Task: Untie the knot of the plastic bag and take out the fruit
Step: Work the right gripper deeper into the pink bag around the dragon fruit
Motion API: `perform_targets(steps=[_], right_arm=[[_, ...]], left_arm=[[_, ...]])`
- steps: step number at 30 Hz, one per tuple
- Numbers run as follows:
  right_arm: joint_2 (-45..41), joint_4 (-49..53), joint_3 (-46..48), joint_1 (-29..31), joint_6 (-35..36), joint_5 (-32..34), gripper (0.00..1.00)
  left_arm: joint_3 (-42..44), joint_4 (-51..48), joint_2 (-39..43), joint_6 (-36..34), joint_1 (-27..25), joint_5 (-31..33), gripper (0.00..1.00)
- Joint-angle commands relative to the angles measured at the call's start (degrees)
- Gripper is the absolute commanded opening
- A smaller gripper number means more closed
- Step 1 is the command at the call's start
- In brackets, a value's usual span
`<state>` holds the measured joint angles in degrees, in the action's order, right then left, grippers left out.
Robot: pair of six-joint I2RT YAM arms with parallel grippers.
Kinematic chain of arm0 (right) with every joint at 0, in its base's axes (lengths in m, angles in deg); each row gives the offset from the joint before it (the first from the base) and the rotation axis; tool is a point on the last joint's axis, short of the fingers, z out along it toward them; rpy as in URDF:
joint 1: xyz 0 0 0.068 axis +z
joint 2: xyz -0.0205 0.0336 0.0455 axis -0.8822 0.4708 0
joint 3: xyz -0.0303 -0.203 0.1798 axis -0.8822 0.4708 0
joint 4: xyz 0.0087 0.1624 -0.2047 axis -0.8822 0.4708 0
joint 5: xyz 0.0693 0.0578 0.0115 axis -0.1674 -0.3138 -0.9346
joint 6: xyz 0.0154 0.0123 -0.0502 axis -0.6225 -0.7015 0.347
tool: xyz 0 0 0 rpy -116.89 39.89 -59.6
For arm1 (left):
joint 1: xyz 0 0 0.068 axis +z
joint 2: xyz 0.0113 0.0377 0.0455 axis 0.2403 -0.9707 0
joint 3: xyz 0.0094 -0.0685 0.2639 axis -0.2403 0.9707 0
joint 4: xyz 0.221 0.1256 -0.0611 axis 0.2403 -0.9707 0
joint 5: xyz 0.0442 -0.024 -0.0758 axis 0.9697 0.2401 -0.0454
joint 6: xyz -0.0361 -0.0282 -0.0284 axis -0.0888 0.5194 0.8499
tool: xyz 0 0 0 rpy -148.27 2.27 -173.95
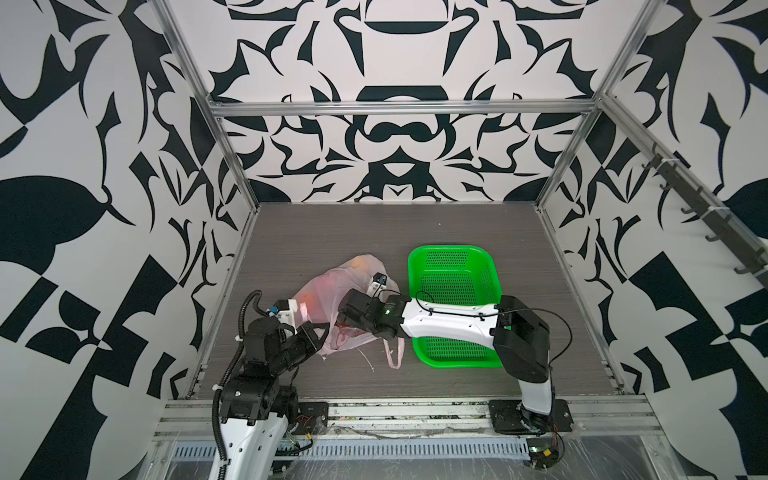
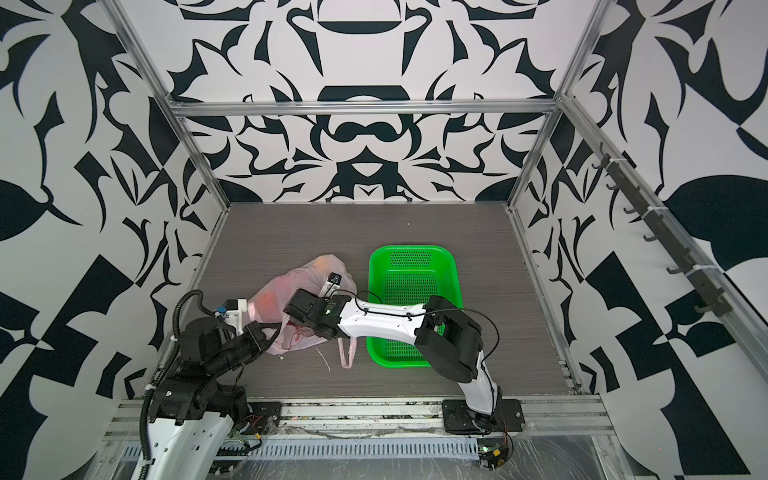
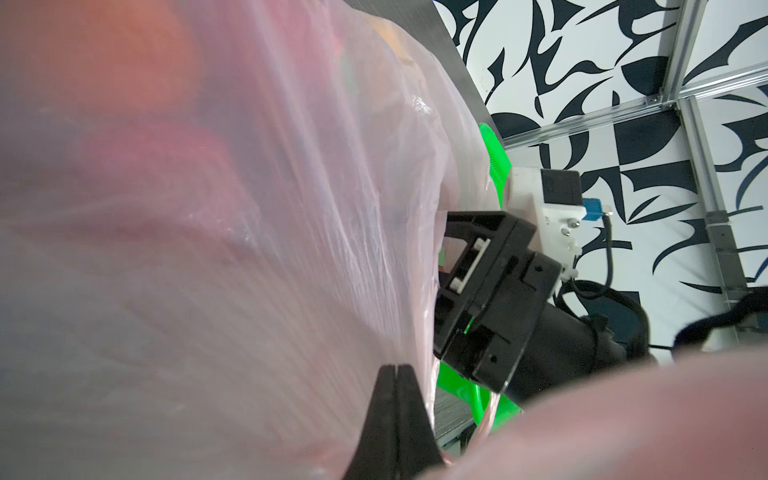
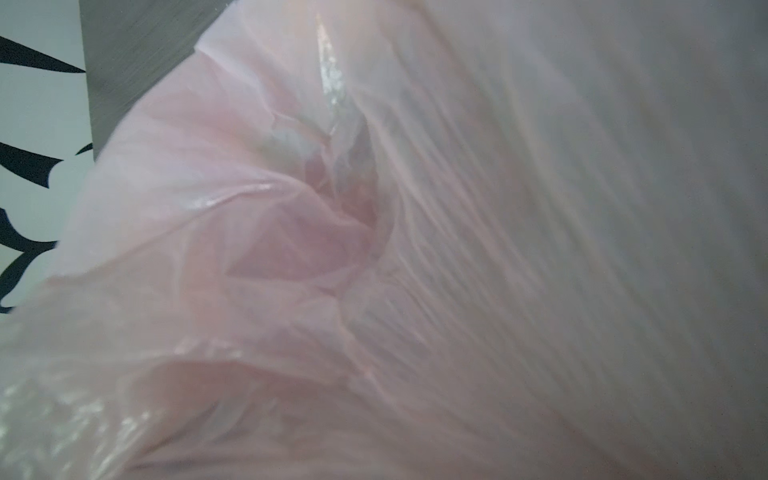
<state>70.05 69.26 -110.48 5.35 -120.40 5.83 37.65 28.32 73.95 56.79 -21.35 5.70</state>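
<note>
The pink plastic bag (image 1: 332, 291) (image 2: 286, 291) lies left of centre on the table. Fruit shows through the film, an orange (image 1: 361, 264) at the far end and reddish shapes (image 3: 124, 62) nearer. My left gripper (image 3: 398, 368) (image 1: 318, 332) is shut, pinching the bag's film at its near left edge. My right gripper (image 1: 345, 313) (image 2: 297, 309) reaches across from the right and presses into the bag. Its fingers are hidden by film, and the right wrist view shows mostly crumpled pink plastic (image 4: 365, 216). One loop handle (image 1: 392, 353) trails on the table. I cannot make out the knot.
A green perforated basket (image 1: 451, 249) (image 2: 411, 249) stands right of the bag, and my right forearm crosses over its near half. A thin white strand (image 1: 368, 361) lies on the table near the handle. Patterned walls and metal frame rails enclose the table.
</note>
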Motion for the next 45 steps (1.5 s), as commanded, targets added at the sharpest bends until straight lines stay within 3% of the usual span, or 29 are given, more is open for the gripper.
perform_targets(steps=[1,12,26,45], right_arm=[[0.4,-2.6,-1.9,0.0,-1.1,-0.1,0.94],[3.7,-7.0,-2.3,-1.3,-4.5,-0.5,0.95],[4.1,-13.0,0.2,-2.0,-7.4,3.7,0.95],[5.4,-13.3,0.0,-3.1,-8.7,4.7,0.95]], left_arm=[[0.4,-2.0,1.2,-0.7,0.1,-1.8,0.0],[0.1,-2.5,2.7,-2.2,0.0,-4.1,0.0],[1.6,-1.8,2.3,-2.4,-0.2,-6.3,0.0],[1.7,-1.2,2.9,-2.5,-0.4,-7.1,0.0]])
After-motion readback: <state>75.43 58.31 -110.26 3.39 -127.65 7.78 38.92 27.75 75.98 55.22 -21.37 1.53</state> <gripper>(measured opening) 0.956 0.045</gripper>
